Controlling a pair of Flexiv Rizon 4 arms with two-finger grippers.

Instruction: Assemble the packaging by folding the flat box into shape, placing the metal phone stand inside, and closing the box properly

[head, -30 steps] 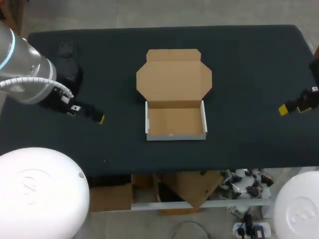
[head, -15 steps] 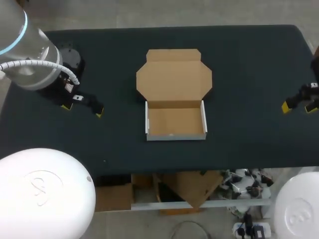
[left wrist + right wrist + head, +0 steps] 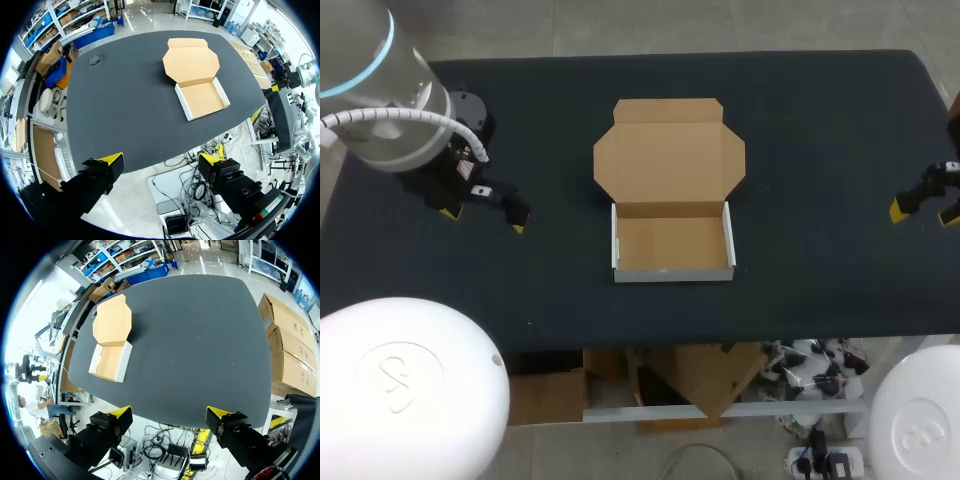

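Farther outward: left claw (image 3: 482, 220); right claw (image 3: 924, 212)

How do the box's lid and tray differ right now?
The lid lies flat on the table, unfolded; the tray is formed, walls upright. The lid has angled corners; the tray is square-cornered. The lid shows only brown; the tray's walls are white outside. Both are brown inside and joined at the fold.

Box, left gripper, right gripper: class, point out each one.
box (image 3: 670, 243), head view, tray floor.
left gripper (image 3: 161, 160), left wrist view, midway between fingertips.
right gripper (image 3: 170, 413), right wrist view, midway between fingertips.
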